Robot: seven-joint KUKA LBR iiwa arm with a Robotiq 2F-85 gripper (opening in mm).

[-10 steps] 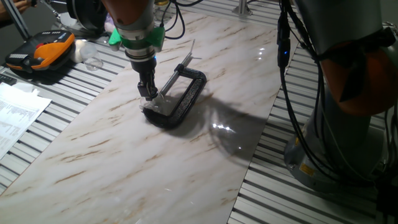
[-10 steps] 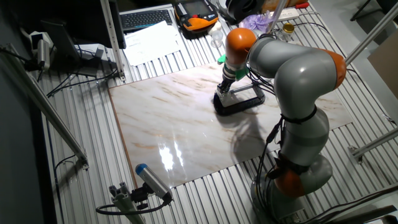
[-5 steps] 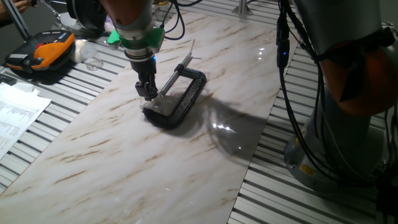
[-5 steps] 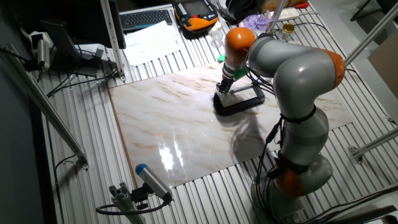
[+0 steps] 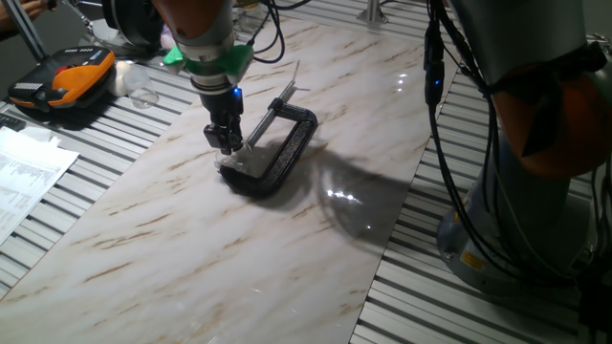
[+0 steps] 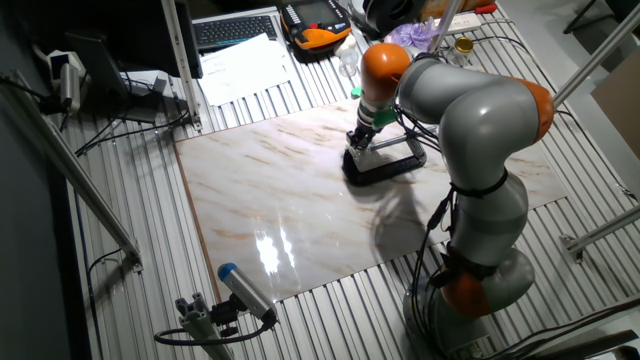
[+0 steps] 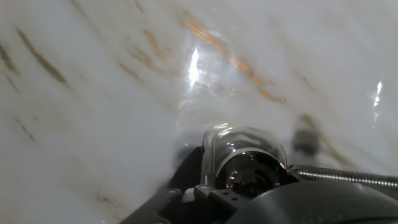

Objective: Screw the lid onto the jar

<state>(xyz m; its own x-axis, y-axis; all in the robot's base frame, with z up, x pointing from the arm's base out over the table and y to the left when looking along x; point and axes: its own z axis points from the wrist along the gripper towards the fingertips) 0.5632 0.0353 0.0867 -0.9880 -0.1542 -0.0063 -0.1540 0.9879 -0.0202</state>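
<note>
The small clear jar [image 7: 213, 140] stands on the marble slab, held in the end of a black C-clamp [image 5: 287, 148]. The silvery lid [image 7: 250, 169], shiny rim and dark centre, sits on the jar's mouth right at my fingertips. My gripper [image 5: 228, 145] points straight down onto the jar [image 5: 237, 165], its fingers close together around the lid. It also shows in the other fixed view [image 6: 358, 140], over the clamp [image 6: 385, 165]. The clamp's steel screw rod [image 7: 348, 177] runs off to the right.
The marble slab [image 5: 220, 258] lies on a slatted metal table. An orange and black pendant [image 5: 62, 81] and papers [image 5: 24, 167] lie at the left. The robot's base and cables [image 5: 516, 191] stand at the right. A keyboard [image 6: 235, 30] is at the back.
The hand has turned a little about its own axis over the jar; a blue light on the wrist now faces the camera. Jar and clamp have not moved.
</note>
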